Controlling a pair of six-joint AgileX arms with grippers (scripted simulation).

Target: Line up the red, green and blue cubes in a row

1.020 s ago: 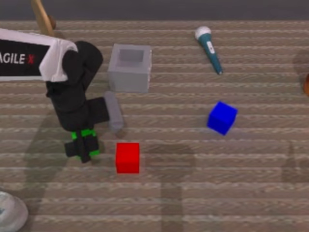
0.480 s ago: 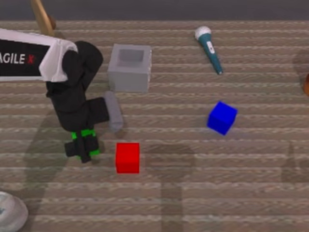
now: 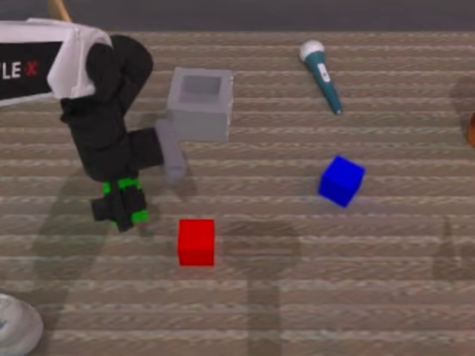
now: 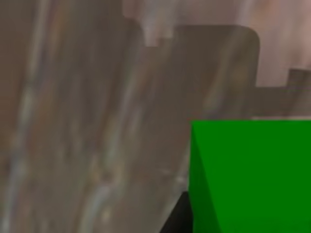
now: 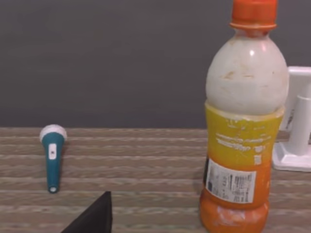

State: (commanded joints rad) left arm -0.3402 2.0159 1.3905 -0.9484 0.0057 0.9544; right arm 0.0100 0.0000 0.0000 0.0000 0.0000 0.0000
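The left gripper [image 3: 120,206] is clamped on the green cube [image 3: 132,200], held above the tabletop [image 3: 334,297] toward its left edge, just left of the red cube [image 3: 197,242]. The blue cube [image 3: 341,180] sits well apart, right of centre. A grey hollow box [image 3: 199,104] and a teal microphone [image 3: 321,74] lie near the far edge. The right gripper is out of the top view; whether it is clenched cannot be told.

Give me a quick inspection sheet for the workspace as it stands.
Surface: striped wooden table.
Job's things: red cube and blue cube lie apart on the table; green cube is in the left gripper.
Clutter: grey hollow box, microphone, orange bottle, a white object at the top view's lower left edge.
Grippers: left shut on the green cube; right out of view.
Cables: nothing seen.
Surroundings: dark wall.
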